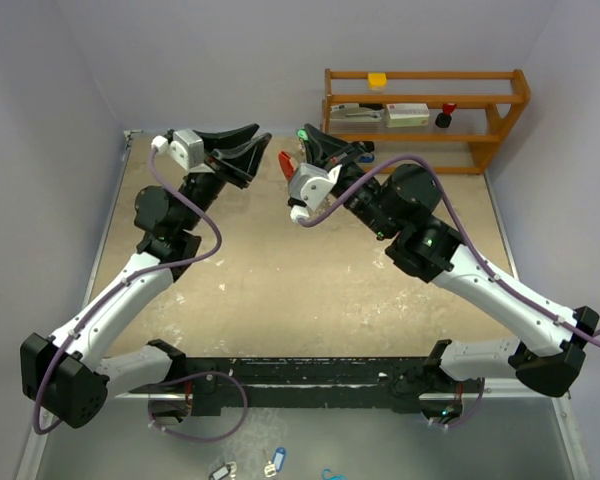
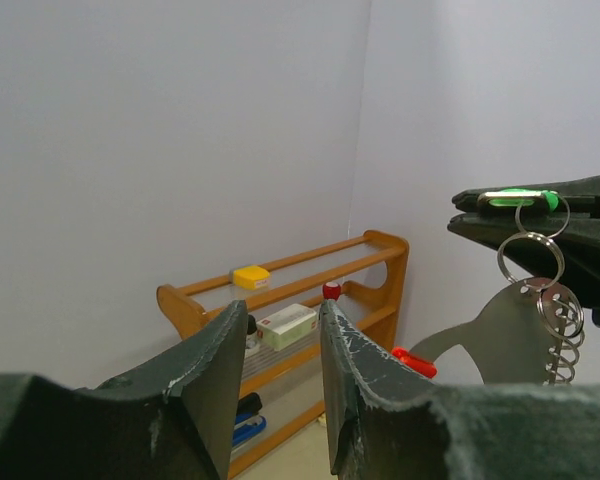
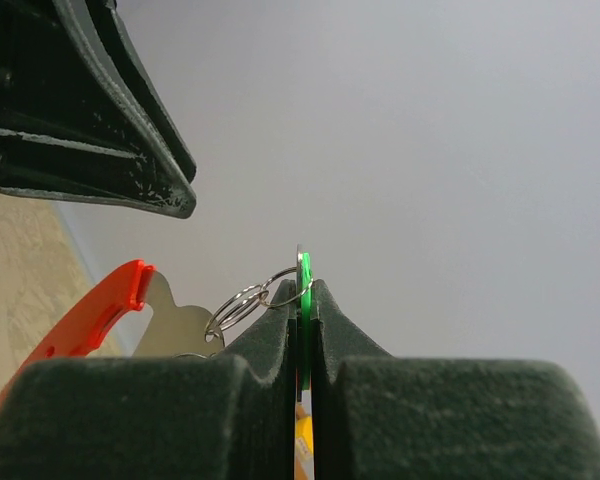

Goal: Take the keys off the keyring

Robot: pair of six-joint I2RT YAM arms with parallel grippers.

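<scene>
A: Holding anything, the left tool (image 2: 280,325)?
B: No. Its jaws stand apart and empty, facing the right tool (image 3: 302,300), which is clamped on the keys (image 3: 303,262) above the desk (image 1: 310,280).
A: And the keyring (image 3: 80,320)?
B: Dangling beneath on silver rings (image 3: 242,300). Separation not begun, I'd judge; the left should grip the red piece next.

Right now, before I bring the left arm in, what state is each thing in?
Left gripper: partly open, empty, in the air.
Right gripper: shut, raised.
Green key tag: pinched edge-on between the right gripper's fingers.
Split rings: threaded through the tag, hanging, not yet off.
Red keyring piece: dangling from the rings, in the air.
</scene>
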